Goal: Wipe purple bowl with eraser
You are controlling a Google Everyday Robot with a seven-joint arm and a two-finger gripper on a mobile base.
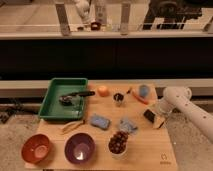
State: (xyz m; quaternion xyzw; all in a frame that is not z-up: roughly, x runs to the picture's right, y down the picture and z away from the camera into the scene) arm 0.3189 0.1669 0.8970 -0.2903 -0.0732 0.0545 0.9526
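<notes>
The purple bowl (80,147) stands at the front of the wooden table, right of the orange-red bowl (36,148). Its inside is paler and shiny. The eraser (149,115), a small black block, is at the right side of the table, right at the tip of my gripper (154,119). I cannot tell whether it is held or lies on the table. The gripper hangs from the white arm (176,98) that reaches in from the right. It is far to the right of the purple bowl.
A green tray (54,106) with a black-handled tool (76,96) is at the back left. An orange (103,90), a dark cup (118,98), a blue cup (144,91), a blue sponge (99,121), a cloth (128,125) and a bowl of grapes (118,143) lie between.
</notes>
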